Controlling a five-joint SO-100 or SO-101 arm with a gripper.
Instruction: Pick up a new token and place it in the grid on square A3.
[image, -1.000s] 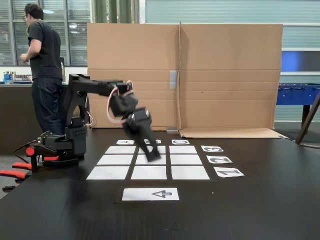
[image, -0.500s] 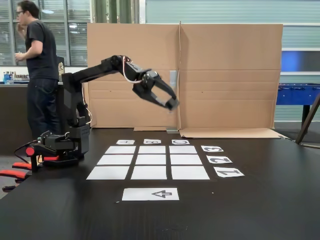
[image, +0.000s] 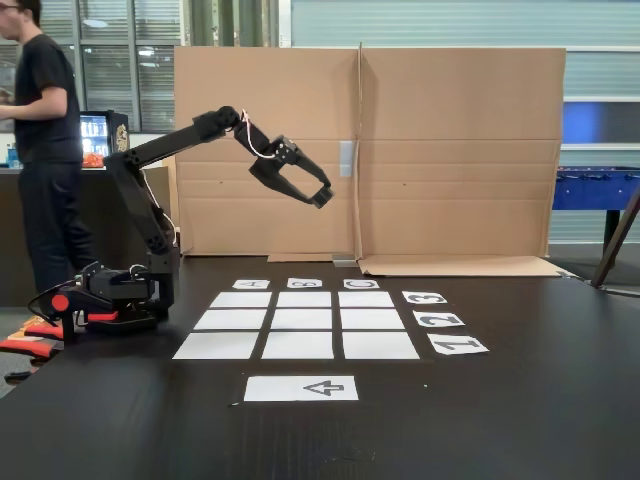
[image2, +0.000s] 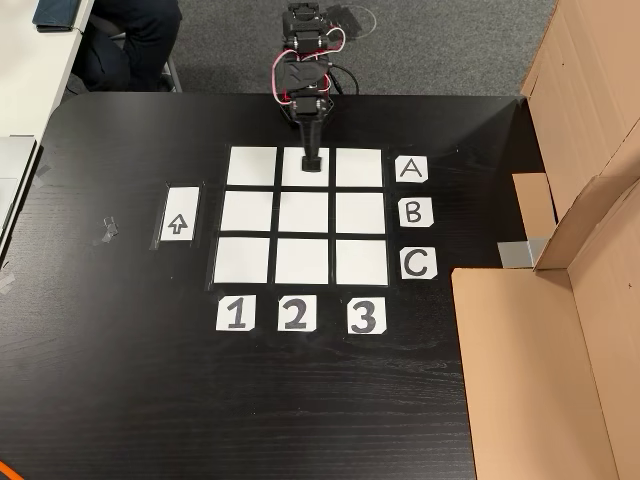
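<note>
The grid of nine white paper cells lies on the black table, also in the other view. Square A3 is the far left cell in the fixed view and the top right cell in the other view; it is bare. My gripper hangs high above the table on the stretched arm, tips a little apart. From above, the gripper lines up over the top middle cell. I cannot make out the token; I cannot tell whether anything sits between the tips.
A white sheet with an arrow lies beside the grid. Letter and number labels edge two sides. A cardboard wall stands behind the table. A person stands behind the arm's base.
The arm rose from the middle of the grid to high above it, then drew the gripper back to the left. The person stepped left.
</note>
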